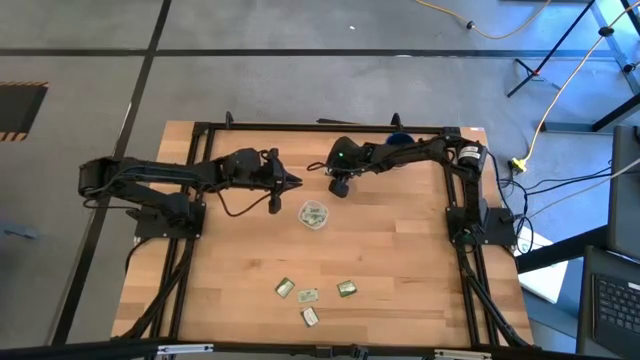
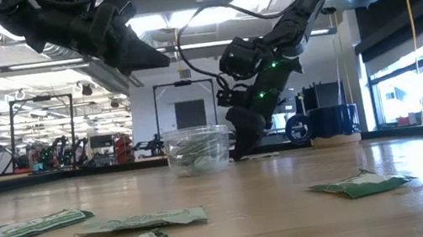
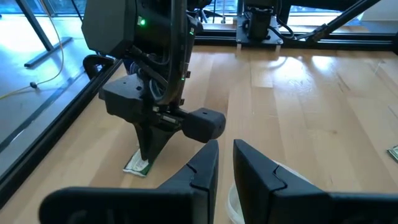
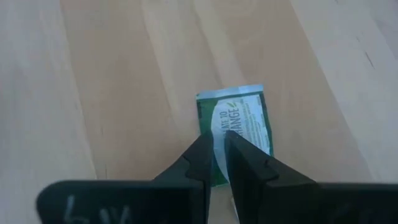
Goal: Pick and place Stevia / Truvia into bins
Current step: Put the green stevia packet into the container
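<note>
**Right gripper over a sachet beside the cup**

Wooden table (image 1: 400, 260) fills my overhead feed, with the clear cup (image 1: 314, 214) near its middle holding a few sachets. My right gripper (image 4: 216, 163) is down at the board just beyond the cup, its fingers drawn narrow over the edge of a green-and-white sachet (image 4: 239, 121) lying flat on the wood. My left gripper (image 3: 225, 163) hangs above the table beside the cup, fingers nearly together with nothing between them. Four loose sachets (image 1: 310, 295) lie scattered near the front edge. I see a blue mug (image 2: 331, 121) at the far side.
</note>
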Robot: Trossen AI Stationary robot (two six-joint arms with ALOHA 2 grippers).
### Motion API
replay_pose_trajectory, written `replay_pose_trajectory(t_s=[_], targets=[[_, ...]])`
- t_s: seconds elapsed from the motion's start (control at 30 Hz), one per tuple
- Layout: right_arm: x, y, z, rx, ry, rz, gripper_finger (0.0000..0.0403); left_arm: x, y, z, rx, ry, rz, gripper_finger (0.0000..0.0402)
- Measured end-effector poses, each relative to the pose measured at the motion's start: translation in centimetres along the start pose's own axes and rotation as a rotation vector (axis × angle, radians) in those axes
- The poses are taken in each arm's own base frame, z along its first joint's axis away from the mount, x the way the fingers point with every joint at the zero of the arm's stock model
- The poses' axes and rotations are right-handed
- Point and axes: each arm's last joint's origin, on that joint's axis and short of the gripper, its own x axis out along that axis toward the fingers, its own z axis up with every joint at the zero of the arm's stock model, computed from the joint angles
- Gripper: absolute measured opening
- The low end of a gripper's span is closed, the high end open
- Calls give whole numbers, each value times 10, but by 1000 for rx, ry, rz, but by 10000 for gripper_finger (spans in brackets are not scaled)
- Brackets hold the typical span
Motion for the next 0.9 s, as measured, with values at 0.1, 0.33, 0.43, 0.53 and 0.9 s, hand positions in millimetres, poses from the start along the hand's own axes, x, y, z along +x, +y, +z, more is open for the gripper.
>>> replay_pose_trajectory(t_s=[0.1,0.33,0.43,0.53,0.9], targets=[[0,0,0,3,3,0,48,0,0,0,0,4,0,45],[0,0,-1,5,11,-2,48,0,0,-1,-1,12,0,45],[1,0,-2,6,12,-2,48,0,0,-1,-1,12,0,45],[1,0,-2,6,13,-2,46,0,0,-1,-1,13,0,45],[1,0,-2,4,16,-5,10,0,0,-1,-1,15,0,43]])
